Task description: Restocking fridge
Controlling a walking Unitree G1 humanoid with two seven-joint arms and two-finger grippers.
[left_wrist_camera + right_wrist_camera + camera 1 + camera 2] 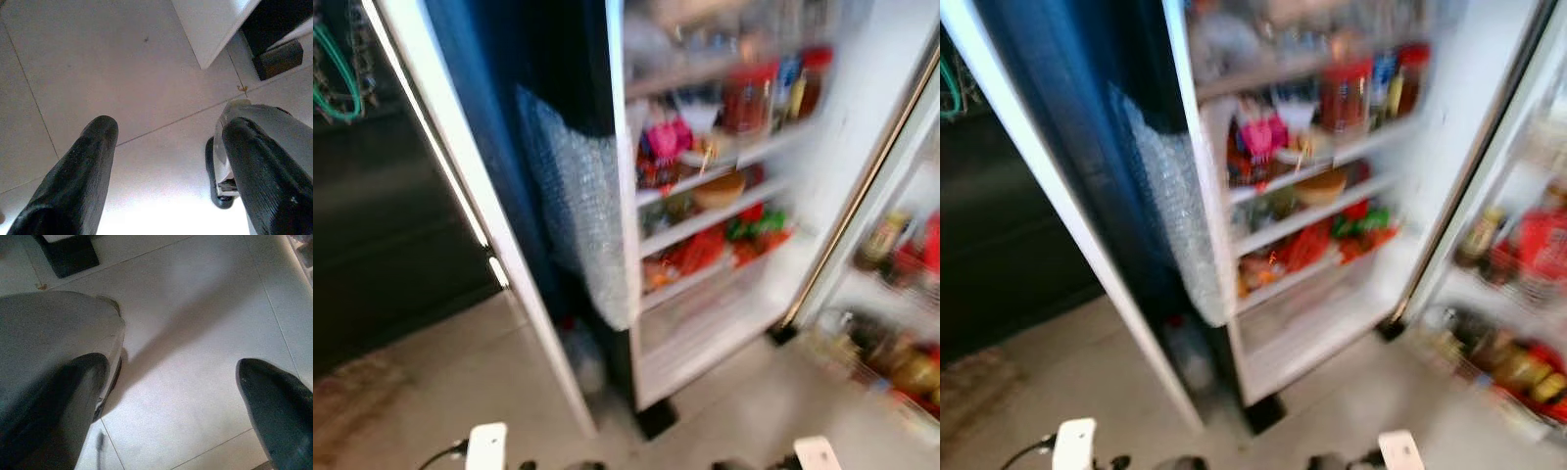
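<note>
The head views are blurred, yet an open fridge [724, 196] stands ahead with its white shelves packed: red-lidded jars [749, 96] and bottles on an upper shelf, a pink packet [668, 140] and a tan bowl-shaped thing [720, 189] below them, and red and green packets [734, 235] lower still. The bottom compartment [705, 323] looks pale; what is in it cannot be made out. To the right, the fridge's open door [891, 294] carries racks of bottles and jars [901, 362]. To the left of the shelves is a dark blue panel [519, 117] with a silvery, bubble-textured sheet [578, 215] over its lower part, and a white panel edge [460, 196] slants down toward the floor between the robot and that side. Further left is a dark cabinet [382, 245] with green cord [337, 78] above it. Pale tile floor [460, 382] lies in front. The left gripper [166, 147] hangs low over the tiles with its two black fingers [78, 176] spread wide and nothing between them; the white panel's corner and a dark foot [279, 58] lie beyond it. The right gripper [176, 396] likewise hangs over the floor, fingers apart and empty, beside the robot's own grey leg [54, 333]. Both grippers are well below and short of the stocked shelves.
</note>
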